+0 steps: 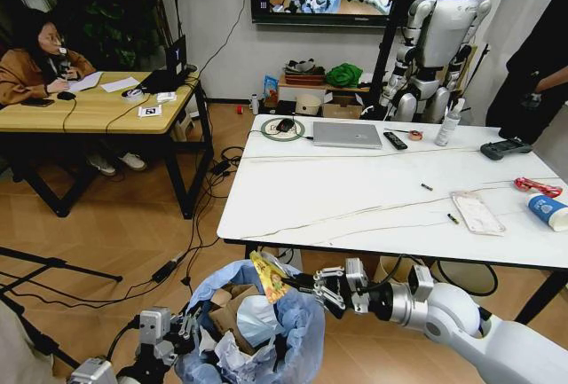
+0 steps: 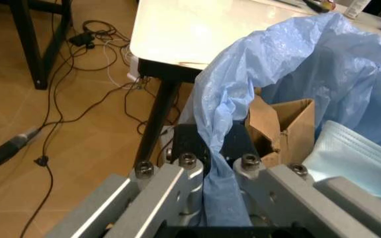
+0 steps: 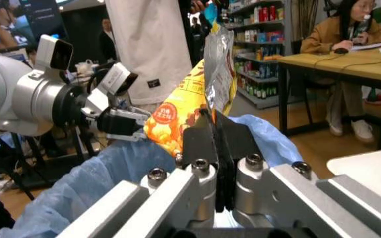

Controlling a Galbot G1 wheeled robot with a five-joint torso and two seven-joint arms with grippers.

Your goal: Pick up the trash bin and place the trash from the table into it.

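Observation:
The trash bin (image 1: 266, 335), lined with a crinkled light-blue bag, hangs low in front of the table (image 1: 373, 198). My left gripper (image 1: 189, 328) is shut on the bag at the bin's rim (image 2: 212, 148). Inside lie a brown cardboard box (image 2: 280, 121), a face mask (image 2: 356, 163) and white tissues (image 1: 232, 355). My right gripper (image 1: 300, 286) is shut on a yellow snack wrapper (image 3: 194, 99), which it holds just above the bin's opening (image 1: 269, 276). On the table's right end rest a clear plastic bag (image 1: 477, 213), a red wrapper (image 1: 537, 187) and a blue-white paper cup (image 1: 548, 211).
A laptop (image 1: 347, 135), a remote (image 1: 395, 140), a bottle (image 1: 448, 124) and a controller (image 1: 504, 148) stand along the table's far side. A wooden desk (image 1: 89, 109) is at the left, and cables (image 1: 200, 224) trail over the floor between it and the table.

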